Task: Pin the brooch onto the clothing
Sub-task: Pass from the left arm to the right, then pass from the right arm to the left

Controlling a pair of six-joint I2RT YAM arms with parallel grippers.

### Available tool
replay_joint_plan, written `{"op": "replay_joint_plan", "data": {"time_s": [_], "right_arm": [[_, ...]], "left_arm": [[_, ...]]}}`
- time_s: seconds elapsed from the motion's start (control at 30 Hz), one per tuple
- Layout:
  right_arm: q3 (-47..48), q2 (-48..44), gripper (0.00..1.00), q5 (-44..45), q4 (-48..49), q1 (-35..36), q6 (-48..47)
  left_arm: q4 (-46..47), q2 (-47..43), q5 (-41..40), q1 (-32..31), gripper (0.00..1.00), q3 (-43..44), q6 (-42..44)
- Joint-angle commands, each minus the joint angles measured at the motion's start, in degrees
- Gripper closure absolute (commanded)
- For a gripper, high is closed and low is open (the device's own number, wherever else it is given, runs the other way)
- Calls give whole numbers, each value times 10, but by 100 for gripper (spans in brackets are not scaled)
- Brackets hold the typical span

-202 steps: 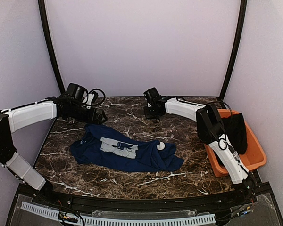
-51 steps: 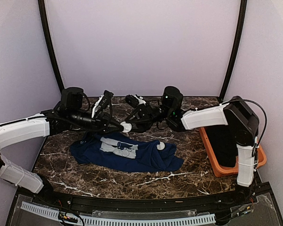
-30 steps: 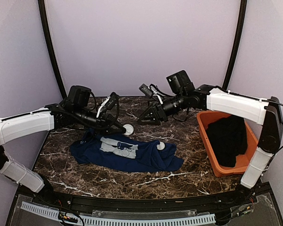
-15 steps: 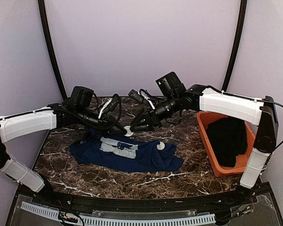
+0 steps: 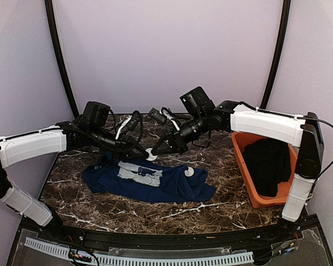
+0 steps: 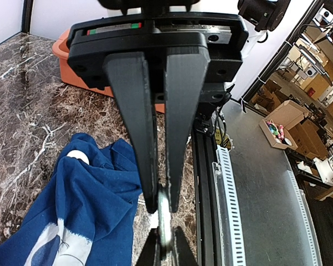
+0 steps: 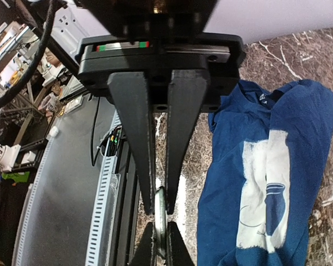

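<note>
Now, on the marble table [image 5: 100, 206], the navy shirt [image 5: 166, 187] lies crumpled, pale print up. Over its far edge the left claw [image 6: 162, 208] and right claw [image 7: 160, 209] meet tip to tip, each pinching the brooch [image 6: 164, 224] edge-on. A second ago the right claw stood apart from it.
</note>
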Motion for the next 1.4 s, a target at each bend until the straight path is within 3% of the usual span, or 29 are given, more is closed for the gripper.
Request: {"op": "replay_joint_plan", "data": {"time_s": [0.0, 0.1, 0.2, 0.33, 0.4, 0.67, 0.97, 1.37], "right_arm": [[16, 9, 100, -14, 3, 7, 6], [1, 2, 100, -15, 27, 7, 12], [-44, -25, 100, -12, 92, 6, 30], [-115, -65, 100, -3, 214, 6, 85], [-150, -78, 100, 4, 278, 7, 128], [-278, -106, 100, 70, 604, 7, 309], [-337, -117, 100, 160, 731, 7, 350], [-355, -76, 100, 136, 847, 7, 447]], "left_arm": [[-10, 1, -4, -2, 97, 14, 5], [-7, -5, -8, -2, 88, 14, 1], [16, -20, -5, 2, 62, 3, -12], [96, -48, 11, 21, 40, -30, -67], [146, -58, 22, 36, 37, -45, -91], [203, -48, 60, 53, 38, -55, -140], [206, -48, 66, 53, 42, -55, -143], [215, -42, 71, 52, 50, -57, -152]]}}
